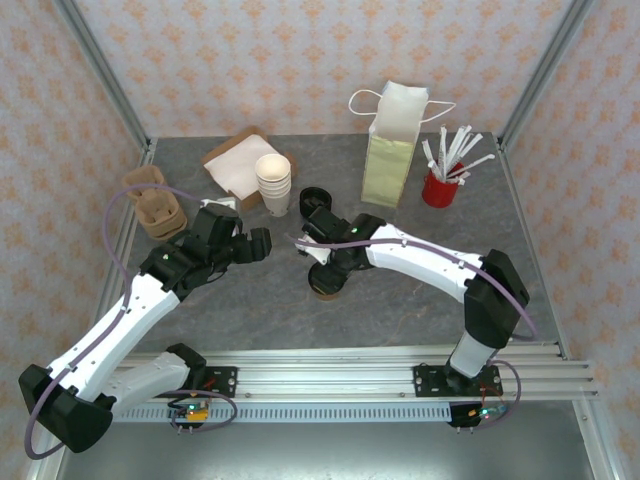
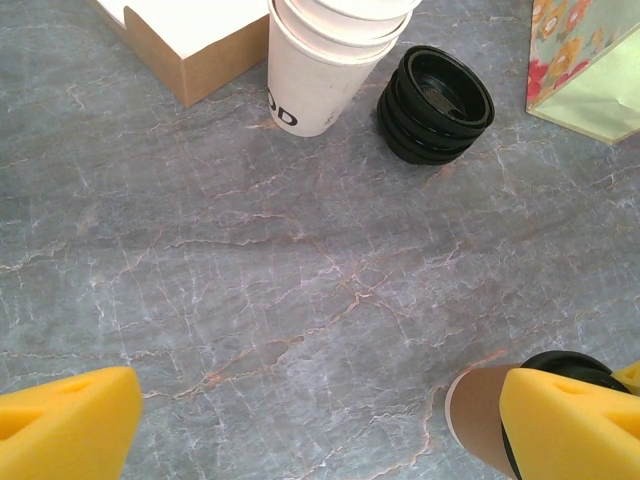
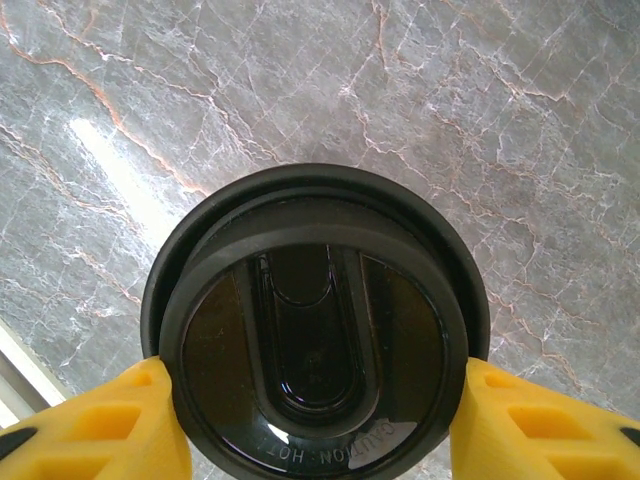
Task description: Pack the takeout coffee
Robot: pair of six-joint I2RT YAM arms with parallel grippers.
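The takeout coffee (image 1: pixel 328 287) stands upright on the grey table, a tan paper cup with a black lid (image 3: pixel 315 320). My right gripper (image 1: pixel 326 264) comes down over it from above. In the right wrist view its yellow fingers (image 3: pixel 130 430) press against both sides of the lid, so the right gripper (image 3: pixel 315 400) is closing on the coffee. My left gripper (image 1: pixel 256 245) hovers open just left of the cup, nothing between its fingers. In the left wrist view the cup's tan side (image 2: pixel 480 415) shows partly behind the right finger of the left gripper (image 2: pixel 320 430).
A pale green paper bag (image 1: pixel 390 140) stands open at the back. A stack of lidless cups (image 1: pixel 274 183) and loose black lids (image 1: pixel 315 198) sit behind the grippers. A napkin box (image 1: pixel 235 162), cardboard carriers (image 1: pixel 155 203) and a red cup of straws (image 1: pixel 440 187) line the back.
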